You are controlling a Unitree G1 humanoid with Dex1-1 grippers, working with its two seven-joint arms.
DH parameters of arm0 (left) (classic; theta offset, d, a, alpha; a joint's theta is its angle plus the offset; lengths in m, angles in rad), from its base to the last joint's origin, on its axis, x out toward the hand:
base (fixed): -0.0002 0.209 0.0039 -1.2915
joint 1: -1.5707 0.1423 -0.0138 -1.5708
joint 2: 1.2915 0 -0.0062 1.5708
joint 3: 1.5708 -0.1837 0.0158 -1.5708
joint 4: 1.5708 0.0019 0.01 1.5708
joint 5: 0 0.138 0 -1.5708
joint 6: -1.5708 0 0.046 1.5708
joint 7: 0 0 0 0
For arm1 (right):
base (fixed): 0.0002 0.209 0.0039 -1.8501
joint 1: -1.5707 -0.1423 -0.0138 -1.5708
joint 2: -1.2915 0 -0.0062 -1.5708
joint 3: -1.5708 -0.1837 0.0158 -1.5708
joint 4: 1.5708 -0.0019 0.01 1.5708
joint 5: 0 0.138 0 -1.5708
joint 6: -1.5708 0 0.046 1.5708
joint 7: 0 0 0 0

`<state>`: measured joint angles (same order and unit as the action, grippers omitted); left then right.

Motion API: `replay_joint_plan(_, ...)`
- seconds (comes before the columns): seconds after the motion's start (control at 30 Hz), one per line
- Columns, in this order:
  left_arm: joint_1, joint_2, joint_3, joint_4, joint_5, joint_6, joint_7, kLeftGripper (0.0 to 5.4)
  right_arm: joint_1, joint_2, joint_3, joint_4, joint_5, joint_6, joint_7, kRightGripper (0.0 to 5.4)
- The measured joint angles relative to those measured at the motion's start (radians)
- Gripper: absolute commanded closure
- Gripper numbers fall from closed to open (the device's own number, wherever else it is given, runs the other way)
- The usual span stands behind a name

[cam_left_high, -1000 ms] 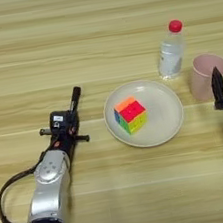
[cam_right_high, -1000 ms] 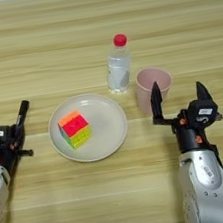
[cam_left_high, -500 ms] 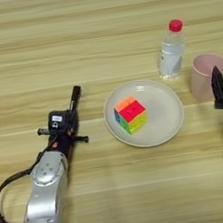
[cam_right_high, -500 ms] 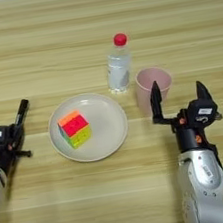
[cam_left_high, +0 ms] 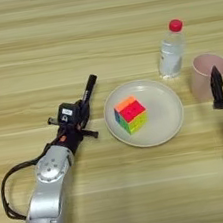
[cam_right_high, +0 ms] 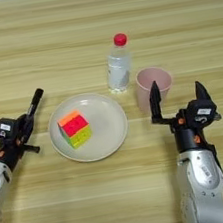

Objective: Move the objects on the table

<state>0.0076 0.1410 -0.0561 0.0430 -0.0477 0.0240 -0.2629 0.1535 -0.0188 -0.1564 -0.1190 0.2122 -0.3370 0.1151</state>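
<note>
Left gripper [cam_left_high: 82, 107], nearest, is clamped on the black marker pen [cam_left_high: 88, 86]; raised and shifted sideways since a second ago. Right gripper [cam_right_high: 178, 101] stands with fingers wide, just short of the pink cup [cam_right_high: 153, 85], unmoved. Puzzle cube [cam_right_high: 75, 128] rests on the plate [cam_right_high: 111, 131]. Water bottle [cam_right_high: 117, 64] stands upright behind.

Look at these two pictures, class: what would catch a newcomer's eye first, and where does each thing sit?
The multicoloured puzzle cube draws the eye first, lying on a pale plate near the middle of the wooden table. Behind the plate stands a clear bottle with a red cap, with a pink cup beside it. The left gripper, left of the plate, is shut on a black marker pen; the right gripper stands open just before the cup.
</note>
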Motion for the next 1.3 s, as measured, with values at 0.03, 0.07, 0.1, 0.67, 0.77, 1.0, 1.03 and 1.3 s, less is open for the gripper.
replay_joint_plan(0.03,0.000,0.003,0.000,-0.006,0.000,0.000,-0.008,4.62,0.000,0.001,0.000,0.000,-0.001,0.000,-0.001,0.00)
replay_joint_plan(0.07,-0.001,0.008,0.000,-0.016,-0.001,0.001,-0.016,4.62,0.000,0.001,0.000,0.000,-0.001,0.000,-0.002,0.00)
replay_joint_plan(0.1,-0.001,0.011,0.000,-0.023,-0.001,0.001,-0.022,4.62,0.000,0.002,0.001,0.000,-0.001,0.000,-0.002,0.00)
replay_joint_plan(0.67,-0.036,0.006,-0.090,-0.005,0.006,0.009,-0.077,4.62,0.000,0.014,0.005,0.000,-0.013,-0.001,-0.017,0.00)
replay_joint_plan(0.77,-0.052,0.006,-0.119,0.019,0.024,0.009,-0.085,4.62,0.000,0.014,0.005,0.000,-0.013,-0.001,-0.017,0.00)
replay_joint_plan(1.0,-0.070,-0.002,-0.153,0.052,0.043,0.008,-0.094,4.62,-0.001,0.015,0.005,-0.001,-0.013,-0.001,-0.018,0.00)
replay_joint_plan(1.03,-0.071,-0.002,-0.154,0.054,0.043,0.008,-0.094,4.62,-0.001,0.015,0.005,-0.001,-0.013,-0.001,-0.018,0.00)
replay_joint_plan(1.3,-0.071,-0.003,-0.156,0.057,0.045,0.008,-0.091,4.62,-0.001,0.015,0.006,-0.001,-0.013,-0.001,-0.018,0.00)
